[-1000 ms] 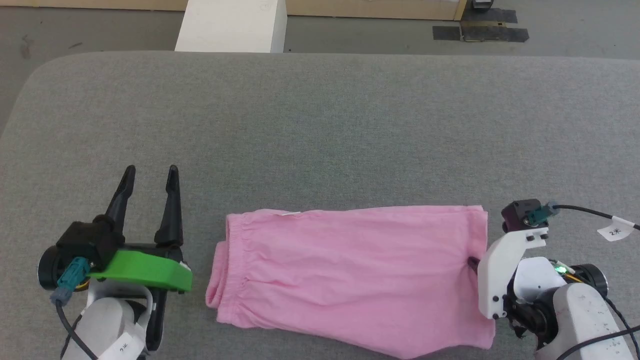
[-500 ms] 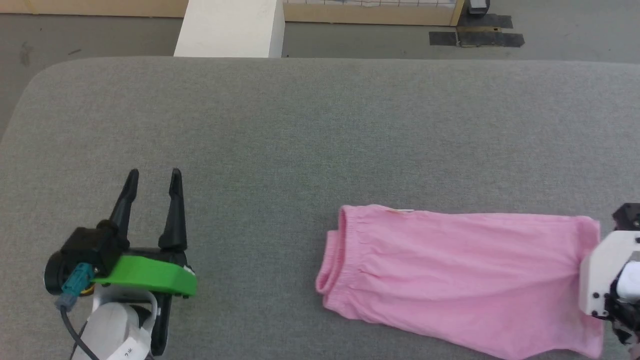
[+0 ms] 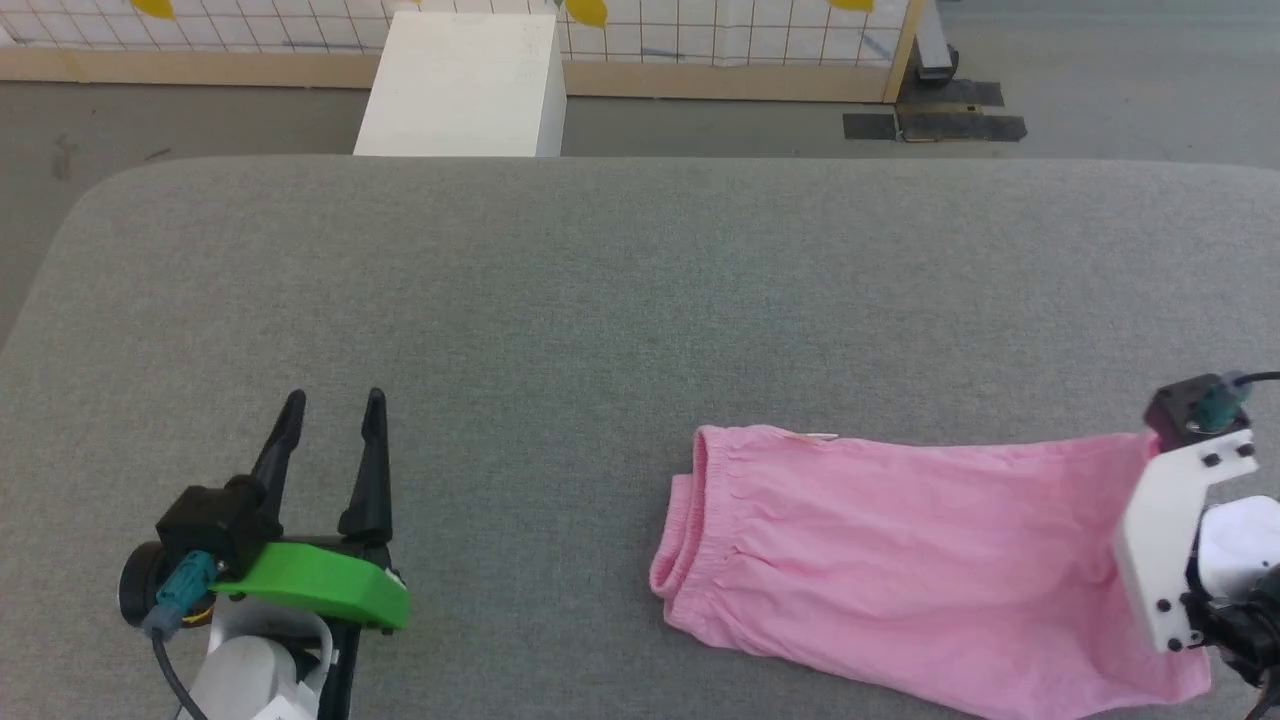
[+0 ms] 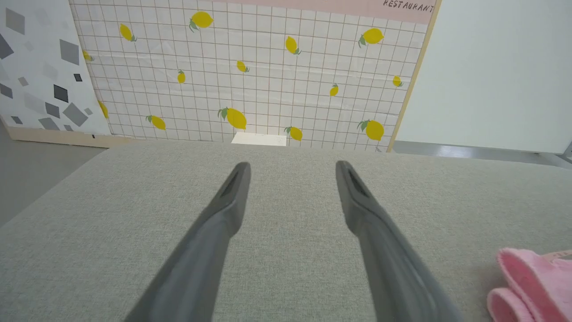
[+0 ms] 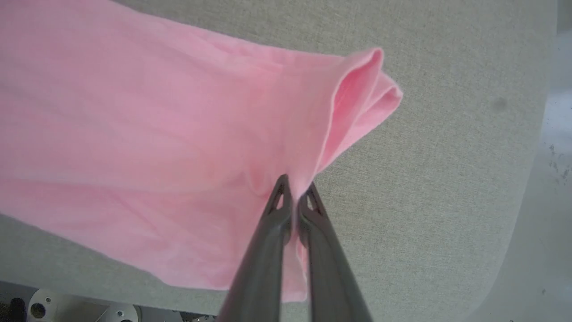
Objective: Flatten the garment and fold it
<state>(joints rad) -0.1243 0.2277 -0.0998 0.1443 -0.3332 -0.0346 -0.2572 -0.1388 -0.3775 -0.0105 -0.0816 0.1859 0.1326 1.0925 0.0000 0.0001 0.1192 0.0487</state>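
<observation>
The light pink garment point(image 3: 900, 560) lies on the right part of the grey table point(image 3: 600, 290), its gathered waistband point(image 3: 690, 530) toward the left and a small white tag point(image 3: 822, 437) at its far edge. My right gripper point(image 5: 295, 188) is shut on the garment's point(image 5: 156, 134) right hem, which is pulled up into a fold. In the head view that wrist's white bracket point(image 3: 1170, 540) covers the fingers. My left gripper point(image 3: 333, 400) stands open over bare table at the lower left, well apart from the cloth. The waistband point(image 4: 532, 286) shows at the lower right of the left wrist view.
A white box point(image 3: 460, 85) stands on the floor beyond the table's far edge. Behind it is a lemon-patterned grid wall point(image 4: 250, 76). The table's rounded right edge point(image 5: 527, 179) runs well away from the held hem. Black tape point(image 3: 935, 125) marks the floor.
My right gripper has dragged the garment to the right across the table, and its right hem is now lifted. The head camera has shifted. The left gripper has stayed open in place.
</observation>
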